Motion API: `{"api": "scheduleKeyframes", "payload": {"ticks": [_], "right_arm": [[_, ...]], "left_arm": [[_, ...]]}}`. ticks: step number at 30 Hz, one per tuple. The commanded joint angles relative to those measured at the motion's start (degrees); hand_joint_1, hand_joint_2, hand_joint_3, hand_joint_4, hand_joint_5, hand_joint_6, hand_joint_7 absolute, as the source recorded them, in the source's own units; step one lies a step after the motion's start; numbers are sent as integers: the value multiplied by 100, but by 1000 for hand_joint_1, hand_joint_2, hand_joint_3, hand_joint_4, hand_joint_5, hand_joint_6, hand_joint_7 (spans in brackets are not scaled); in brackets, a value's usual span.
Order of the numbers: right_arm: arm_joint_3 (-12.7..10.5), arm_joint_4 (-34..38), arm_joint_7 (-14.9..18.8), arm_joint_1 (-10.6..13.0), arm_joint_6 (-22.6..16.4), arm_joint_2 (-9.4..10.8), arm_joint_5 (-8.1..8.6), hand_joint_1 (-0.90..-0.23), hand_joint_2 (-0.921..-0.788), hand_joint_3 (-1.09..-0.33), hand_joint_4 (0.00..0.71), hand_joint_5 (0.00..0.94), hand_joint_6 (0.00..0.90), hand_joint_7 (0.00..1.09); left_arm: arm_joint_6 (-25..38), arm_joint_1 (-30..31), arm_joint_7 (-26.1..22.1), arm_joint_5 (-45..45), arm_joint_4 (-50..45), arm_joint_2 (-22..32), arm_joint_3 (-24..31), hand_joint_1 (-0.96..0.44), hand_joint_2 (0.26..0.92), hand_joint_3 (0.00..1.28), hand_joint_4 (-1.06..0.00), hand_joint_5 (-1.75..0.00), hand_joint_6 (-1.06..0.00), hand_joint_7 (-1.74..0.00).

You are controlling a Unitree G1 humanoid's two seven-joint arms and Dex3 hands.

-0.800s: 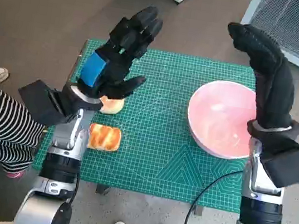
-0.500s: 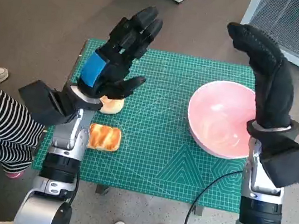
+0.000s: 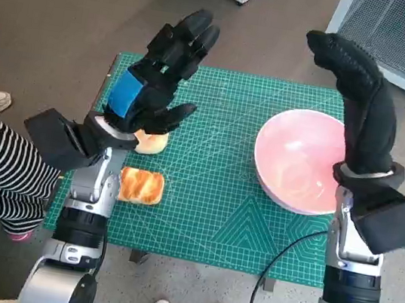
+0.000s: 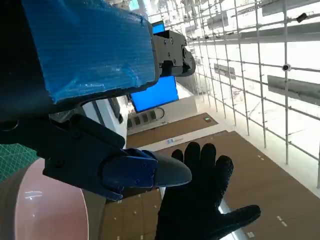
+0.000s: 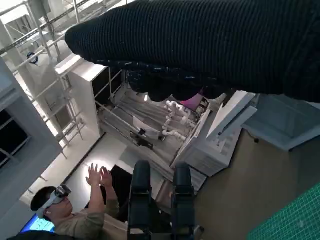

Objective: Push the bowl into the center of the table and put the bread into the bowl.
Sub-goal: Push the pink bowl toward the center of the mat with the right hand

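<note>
Both hands raised, fingers spread, holding nothing: left hand (image 3: 156,80), gloved right hand (image 3: 362,107). Pink round bowl (image 3: 300,160) sits right of frame on the green gridded desk (image 3: 211,198); toasted bread (image 3: 140,186) lower left. Risk: a hard shove sends the bowl off the right edge.

left hand (image 3: 155,77) raised, fingers spread, right hand (image 3: 363,99) raised, empty
</note>
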Motion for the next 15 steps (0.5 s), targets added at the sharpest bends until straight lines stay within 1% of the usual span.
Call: {"api": "scheduleKeyframes", "payload": {"ticks": [1,7,11,15], "right_arm": [[21,62,-28,150,46,41,-13,-773,-921,-784,147,1,-1,522],[-32,84,23,168,30,-30,40,-774,-921,-783,148,2,-1,523],[-204,184,175,203,-36,-221,206,-775,-921,-778,152,3,-1,530],[-449,471,347,211,-183,-468,416,-766,-921,-773,145,1,-1,534]], "left_arm": [[6,65,7,-11,-123,39,0,-693,921,319,-67,-16,1,-359],[-16,98,8,0,-140,43,-2,-693,921,317,-67,-16,1,-360],[-40,117,-1,6,-125,71,15,-695,921,315,-68,-17,1,-361],[-55,142,13,16,-145,95,26,-699,921,315,-71,-18,1,-361]]}}
